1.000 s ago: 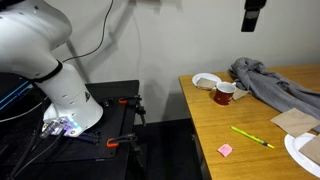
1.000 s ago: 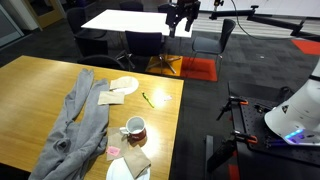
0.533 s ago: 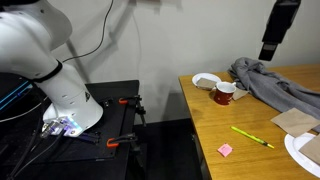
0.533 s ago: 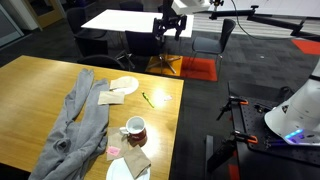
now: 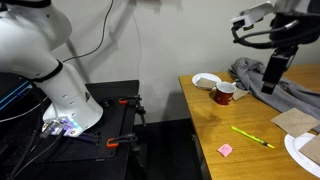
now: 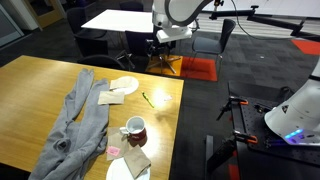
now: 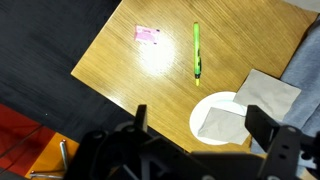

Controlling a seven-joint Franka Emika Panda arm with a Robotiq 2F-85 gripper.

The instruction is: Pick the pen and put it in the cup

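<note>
The pen is a thin yellow-green stick lying flat on the wooden table, seen in both exterior views (image 5: 252,137) (image 6: 147,99) and in the wrist view (image 7: 197,50). The cup is a dark red mug with a white inside; it stands upright on the table (image 5: 224,94) (image 6: 134,128) and is out of the wrist view. My gripper (image 5: 268,86) (image 6: 163,44) hangs in the air well above the table, apart from the pen and the cup. Its two fingers (image 7: 203,125) are spread wide and hold nothing.
A pink sweetener packet (image 5: 226,149) (image 7: 147,35) lies near the pen. A white plate (image 7: 225,120) (image 6: 125,85) carries a napkin, with another napkin (image 7: 270,93) beside it. Another white plate stands by the cup. A grey cloth (image 5: 285,85) (image 6: 80,120) lies across the table.
The arm has swung in and come down: the gripper was high near the frame's top and now hangs lower over the table. Nothing on the table has moved.
</note>
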